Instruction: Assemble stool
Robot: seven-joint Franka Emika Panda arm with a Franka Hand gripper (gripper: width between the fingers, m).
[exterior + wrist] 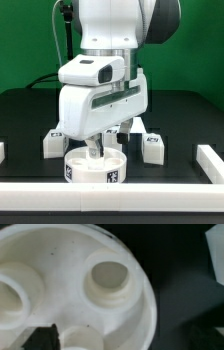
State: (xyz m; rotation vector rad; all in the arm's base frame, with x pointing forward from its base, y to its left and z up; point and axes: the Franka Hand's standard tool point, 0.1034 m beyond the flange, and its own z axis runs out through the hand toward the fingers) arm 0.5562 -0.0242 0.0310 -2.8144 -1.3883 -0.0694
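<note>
The round white seat (95, 169) lies on the black table near the front edge, marker tags on its rim. In the wrist view its sockets (108, 274) face up. One of the seat's own raised sockets stands upright and shows in the wrist view as a pale post (88, 338). My gripper (98, 142) hangs open straight above the seat, its jaws spread across the seat's rim. One dark finger (40, 336) shows beside the post; the other shows at the wrist view's lower right. Three tagged legs lie behind the seat, one at the exterior view's left (52, 144), one in the middle, one at its right (152, 147).
A low white border (208, 160) runs along the table's front and the exterior view's right side. The arm's white body (100, 75) hides the table's middle. Black cables (40, 75) trail at the back left.
</note>
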